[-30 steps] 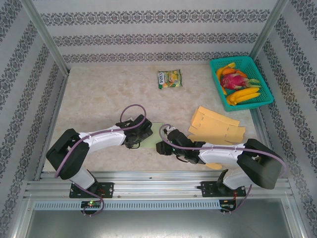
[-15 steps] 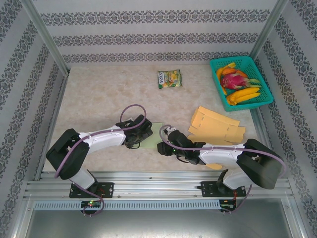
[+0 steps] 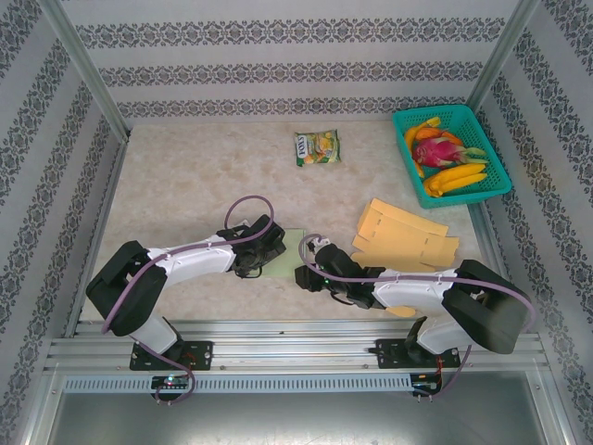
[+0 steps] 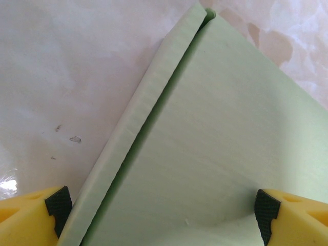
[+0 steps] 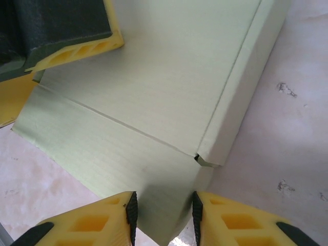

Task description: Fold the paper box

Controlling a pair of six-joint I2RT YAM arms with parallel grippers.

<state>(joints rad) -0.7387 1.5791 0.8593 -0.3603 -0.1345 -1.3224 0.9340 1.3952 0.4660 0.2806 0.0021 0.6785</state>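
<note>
The pale green paper box (image 3: 289, 248) lies flat on the table between my two arms. My left gripper (image 3: 267, 252) is open wide above the box's left part, one side flap (image 4: 138, 128) folded up beside the main panel (image 4: 220, 128); its fingertips (image 4: 59, 205) straddle the panel, midpoint at the left gripper (image 4: 161, 212). My right gripper (image 5: 164, 212) is at the box's near corner, its pads close on either side of a bent flap corner (image 5: 169, 195), with a gap still between them. The left gripper's finger (image 5: 72, 31) shows over the box (image 5: 154, 77) in the right wrist view.
A stack of flat orange cardboard blanks (image 3: 408, 236) lies to the right of the box. A snack packet (image 3: 318, 147) sits farther back. A teal basket (image 3: 445, 113) of fruit stands at the back right. Metal frame posts bound the table.
My right gripper's jaws have narrowed around the box's corner flap. Both arms and the box have hardly shifted.
</note>
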